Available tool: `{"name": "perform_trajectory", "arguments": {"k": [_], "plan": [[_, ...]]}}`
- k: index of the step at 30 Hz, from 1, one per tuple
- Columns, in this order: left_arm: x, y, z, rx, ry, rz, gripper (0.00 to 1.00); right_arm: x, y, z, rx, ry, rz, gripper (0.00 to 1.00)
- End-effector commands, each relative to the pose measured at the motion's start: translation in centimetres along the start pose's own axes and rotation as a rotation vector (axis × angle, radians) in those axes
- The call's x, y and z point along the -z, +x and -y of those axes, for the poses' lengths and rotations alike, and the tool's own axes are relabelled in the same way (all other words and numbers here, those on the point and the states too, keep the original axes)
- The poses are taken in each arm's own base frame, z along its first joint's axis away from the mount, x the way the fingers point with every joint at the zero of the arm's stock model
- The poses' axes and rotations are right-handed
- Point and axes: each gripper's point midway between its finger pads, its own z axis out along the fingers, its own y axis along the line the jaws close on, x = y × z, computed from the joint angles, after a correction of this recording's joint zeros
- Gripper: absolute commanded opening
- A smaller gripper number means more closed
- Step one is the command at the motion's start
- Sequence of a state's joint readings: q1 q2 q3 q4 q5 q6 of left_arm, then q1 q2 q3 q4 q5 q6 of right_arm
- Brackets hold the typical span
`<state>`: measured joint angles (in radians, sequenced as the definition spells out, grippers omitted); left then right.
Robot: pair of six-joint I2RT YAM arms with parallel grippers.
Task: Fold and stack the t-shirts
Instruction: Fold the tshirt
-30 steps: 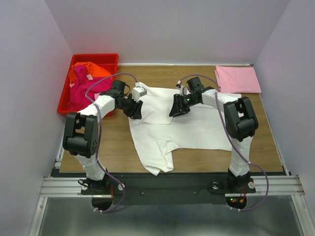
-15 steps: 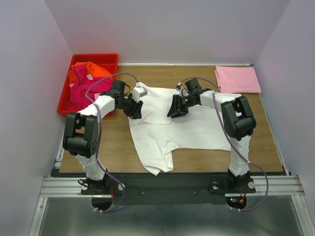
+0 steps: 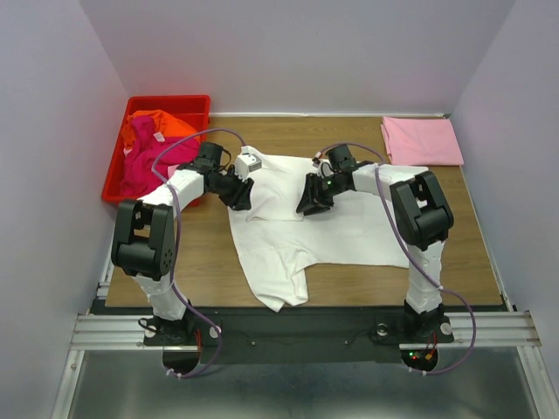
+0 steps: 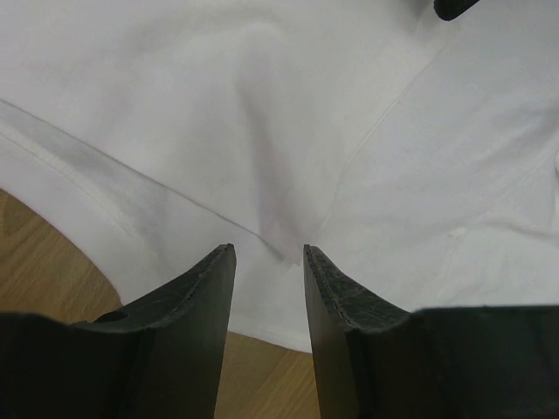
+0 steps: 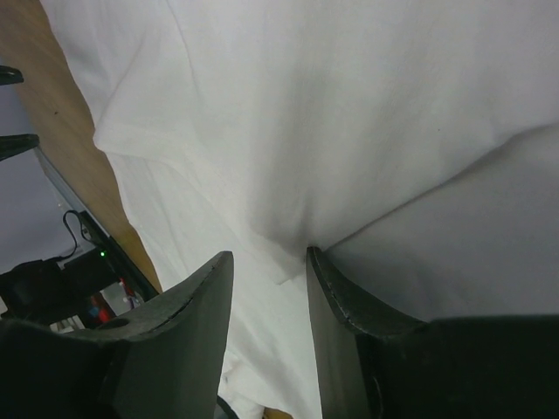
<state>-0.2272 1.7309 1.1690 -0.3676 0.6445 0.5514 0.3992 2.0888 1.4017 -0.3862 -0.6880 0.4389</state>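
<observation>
A large white t-shirt point(image 3: 349, 229) lies spread and rumpled on the wooden table point(image 3: 196, 262), one sleeve trailing toward the near edge. My left gripper point(image 3: 239, 194) hovers over the shirt's left edge, jaws apart. In the left wrist view the left gripper point(image 4: 269, 250) has a raised crease of white t-shirt point(image 4: 218, 105) running up between the tips and nothing clamped. My right gripper point(image 3: 312, 199) is low over the shirt's upper middle. In the right wrist view the right gripper point(image 5: 268, 255) is open, its right finger against a fold of the white t-shirt point(image 5: 349, 105).
A folded pale pink t-shirt point(image 3: 422, 140) lies at the back right corner. A red bin point(image 3: 170, 100) at the back left holds an orange t-shirt point(image 3: 159, 126) and a magenta t-shirt point(image 3: 140, 164). White walls close in three sides.
My right gripper has slid a little to the left and nearer over the white t-shirt. The left gripper and the shirt have stayed where they were.
</observation>
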Motion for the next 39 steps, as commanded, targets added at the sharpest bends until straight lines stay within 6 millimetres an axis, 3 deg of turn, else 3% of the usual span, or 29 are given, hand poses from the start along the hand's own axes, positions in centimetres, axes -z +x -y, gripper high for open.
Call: {"name": "perform_trajectory", "arguments": {"k": [1, 12, 17, 23, 29, 31, 32, 33, 35, 37, 39], "plan": [[0.7, -0.3, 0.2, -0.047, -0.018, 0.017, 0.48, 1.0, 0.2, -1.4, 0.008, -0.016, 0.022, 0.45], [0.6, -0.2, 0.4, -0.060, -0.018, 0.013, 0.48, 1.0, 0.4, -2.0, -0.019, -0.037, 0.009, 0.44], [0.3, 0.1, 0.4, -0.074, -0.021, 0.005, 0.48, 0.0, 0.4, -1.9, -0.037, -0.055, -0.019, 0.39], [0.2, 0.0, 0.5, -0.089, -0.021, 0.004, 0.48, 0.8, -0.4, -3.3, -0.002, -0.085, -0.001, 0.25], [-0.1, 0.2, 0.8, -0.128, -0.022, -0.012, 0.47, 1.4, -1.0, -4.1, 0.031, -0.091, 0.023, 0.02], [-0.2, 0.2, 0.8, -0.142, -0.031, -0.018, 0.47, 1.7, -0.9, -4.1, 0.034, -0.085, 0.028, 0.01], [-0.3, 0.1, 0.9, -0.151, -0.031, -0.020, 0.48, 1.9, -0.9, -4.0, 0.033, -0.071, 0.034, 0.03], [-0.3, 0.2, 0.8, -0.153, -0.035, -0.024, 0.48, 2.0, -0.7, -3.9, 0.031, -0.062, 0.037, 0.20], [-0.4, 0.2, 1.1, -0.167, -0.033, -0.027, 0.48, 2.5, 0.0, -3.6, 0.018, -0.042, 0.041, 0.41], [-0.6, 0.2, 1.2, -0.168, -0.032, -0.029, 0.48, 2.5, 0.8, -3.2, -0.003, -0.033, 0.032, 0.48], [-0.6, 0.0, 1.2, -0.169, -0.034, -0.021, 0.48, 2.3, 1.1, -2.8, -0.015, -0.024, 0.025, 0.48]]}}
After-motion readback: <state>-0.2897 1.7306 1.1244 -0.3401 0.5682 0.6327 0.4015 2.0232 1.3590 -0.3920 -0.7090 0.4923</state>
